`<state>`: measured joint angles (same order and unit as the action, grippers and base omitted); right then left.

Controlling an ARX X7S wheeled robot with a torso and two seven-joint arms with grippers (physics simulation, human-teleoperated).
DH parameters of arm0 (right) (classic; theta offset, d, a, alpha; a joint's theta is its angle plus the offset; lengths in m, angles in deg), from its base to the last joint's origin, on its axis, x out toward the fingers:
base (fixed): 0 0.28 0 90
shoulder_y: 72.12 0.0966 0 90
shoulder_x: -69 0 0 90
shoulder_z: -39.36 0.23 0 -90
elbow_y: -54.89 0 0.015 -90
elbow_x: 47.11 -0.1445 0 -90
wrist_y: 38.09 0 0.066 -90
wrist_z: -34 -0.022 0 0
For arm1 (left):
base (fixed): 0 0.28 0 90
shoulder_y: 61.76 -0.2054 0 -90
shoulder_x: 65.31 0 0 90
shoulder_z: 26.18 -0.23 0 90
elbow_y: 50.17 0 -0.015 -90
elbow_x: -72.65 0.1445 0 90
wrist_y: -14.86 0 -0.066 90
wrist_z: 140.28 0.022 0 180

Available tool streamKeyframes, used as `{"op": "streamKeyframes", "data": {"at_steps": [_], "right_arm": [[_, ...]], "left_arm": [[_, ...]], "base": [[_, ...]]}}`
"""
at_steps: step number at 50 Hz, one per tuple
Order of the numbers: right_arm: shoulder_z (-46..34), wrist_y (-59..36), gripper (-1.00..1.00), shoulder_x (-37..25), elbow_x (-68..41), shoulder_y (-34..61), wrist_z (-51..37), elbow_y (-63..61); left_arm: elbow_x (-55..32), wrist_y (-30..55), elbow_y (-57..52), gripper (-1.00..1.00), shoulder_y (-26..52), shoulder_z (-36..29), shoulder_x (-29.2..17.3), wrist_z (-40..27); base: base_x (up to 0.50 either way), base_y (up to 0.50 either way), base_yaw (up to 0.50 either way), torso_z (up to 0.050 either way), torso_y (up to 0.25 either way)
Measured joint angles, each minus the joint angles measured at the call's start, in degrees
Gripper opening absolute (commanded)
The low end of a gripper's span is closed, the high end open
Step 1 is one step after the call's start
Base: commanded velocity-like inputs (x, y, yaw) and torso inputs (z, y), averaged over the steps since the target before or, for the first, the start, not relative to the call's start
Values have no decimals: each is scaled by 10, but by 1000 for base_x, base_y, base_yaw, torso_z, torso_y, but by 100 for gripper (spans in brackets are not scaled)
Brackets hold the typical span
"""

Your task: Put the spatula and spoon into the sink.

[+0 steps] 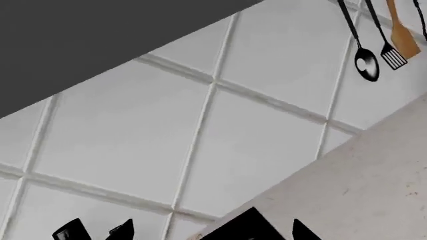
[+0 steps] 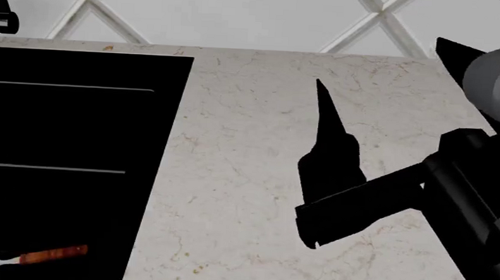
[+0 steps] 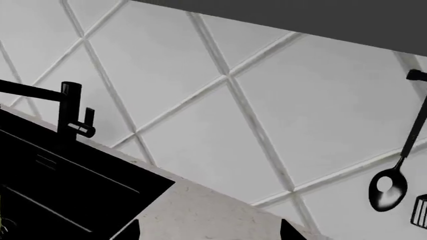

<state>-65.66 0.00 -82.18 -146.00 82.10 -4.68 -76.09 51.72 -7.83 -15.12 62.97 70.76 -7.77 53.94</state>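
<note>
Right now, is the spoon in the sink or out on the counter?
In. The spoon lies inside the black sink, left of the counter edge.

Kitchen, black sink (image 2: 84, 69), marble counter (image 2: 248, 178), hanging utensils (image 1: 380, 50)

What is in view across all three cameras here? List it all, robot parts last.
Black rectangular sink: one, set in the counter at head view's left.
Spoon with whitish head and reddish-brown handle: one, lying inside the sink.
Black angular tap: one, behind the sink.
Pale marble-look counter: one, beside the sink.
White diamond-tiled wall: behind the counter.
Hanging utensils: black ladle, black slotted turner, wooden spatula, on the wall.
Light-blue spatula: not visible.
Right gripper: black, over the counter, holding nothing visible.
Left gripper: black fingertips only.
</note>
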Motion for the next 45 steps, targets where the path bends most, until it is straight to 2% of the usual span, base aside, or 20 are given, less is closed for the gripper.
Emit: {"op": "streamKeyframes", "data": {"at_steps": [13,22,31,45], "right_arm": [[48,67,100,-13,91,-137,-34,-49],[65,104,100,3,167,-221,-61,-69],[62,124,100,31,239,-279,-90,-79],[48,123,100,53,288,-307,-127,-93]], "left_arm": [[19,-10,-12,100,-80,60,76,-94],[36,-23,-16,100,-129,69,105,-134],[39,-54,-22,100,-181,64,121,-146],[50,-106,-21,100,-240,56,135,-163]], "base": [[0,0,0,0,0],[0,0,0,0,0],[0,0,0,0,0],[0,0,0,0,0]]}}
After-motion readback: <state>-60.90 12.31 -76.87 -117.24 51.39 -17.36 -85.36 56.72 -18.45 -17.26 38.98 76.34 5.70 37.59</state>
